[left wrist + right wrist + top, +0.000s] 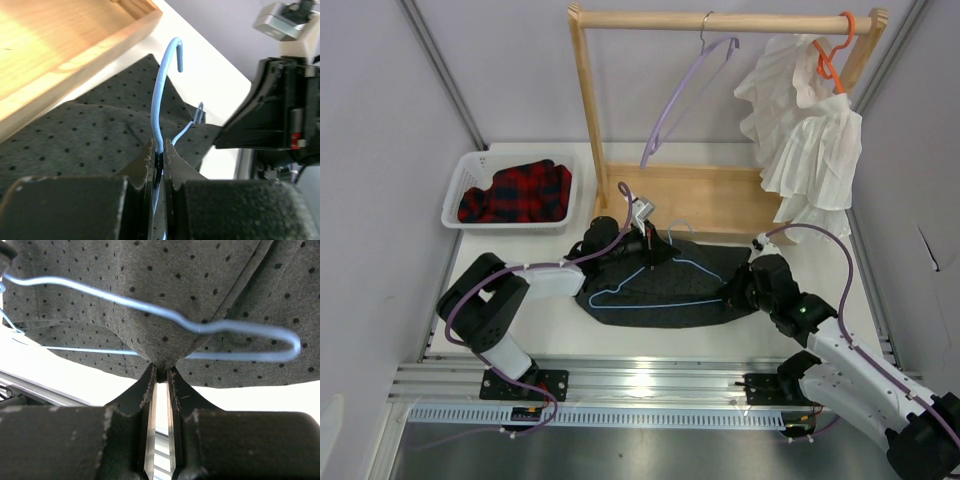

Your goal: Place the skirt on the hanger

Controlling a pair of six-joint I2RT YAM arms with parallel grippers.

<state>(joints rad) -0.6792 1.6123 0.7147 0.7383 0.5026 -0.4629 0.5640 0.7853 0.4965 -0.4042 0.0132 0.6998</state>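
skirt flat mid-table, hanger lying on top, hook toward 12. my left gripper clamped on hanger neck: thin stiff wire, probably slippy. my right gripper pinching skirt edge around 3, looks like. cloth soft, floppy, so grab by edge.

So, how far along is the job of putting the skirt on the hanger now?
Done: the hanger lies on top of the skirt, which is spread on the table. In hand: the left gripper is shut on the hanger's neck below the hook, and the right gripper pinches an edge of the skirt. Left: the skirt is not yet hung on the hanger.
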